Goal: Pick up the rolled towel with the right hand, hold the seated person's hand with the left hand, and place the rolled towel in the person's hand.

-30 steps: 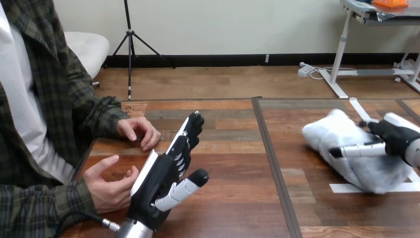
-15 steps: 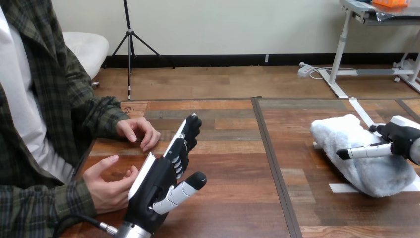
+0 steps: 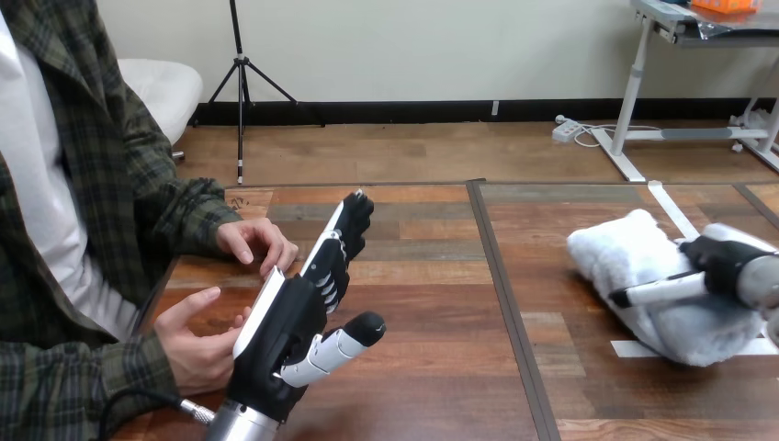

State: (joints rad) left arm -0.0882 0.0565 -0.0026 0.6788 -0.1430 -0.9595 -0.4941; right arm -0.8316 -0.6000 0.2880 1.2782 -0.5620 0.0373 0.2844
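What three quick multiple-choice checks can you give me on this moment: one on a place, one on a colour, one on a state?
1. The fluffy rolled cloth towel lies:
A. on the right part of the wooden table, under the robot's right hand
B. at the table's left edge
C. on the floor

2. The towel's colour is:
A. red
B. white
C. green

3. The robot's black-and-white left hand, beside the person's nearer hand, is:
A. curled round the towel
B. curled round a wrist
C. open, fingers straight, holding nothing

Key: 1 A, the right hand rests on the towel at the table's right. 2 B, its pile is plainly white. 3 C, the left hand stands on edge with its fingers stretched forward and nothing in it.
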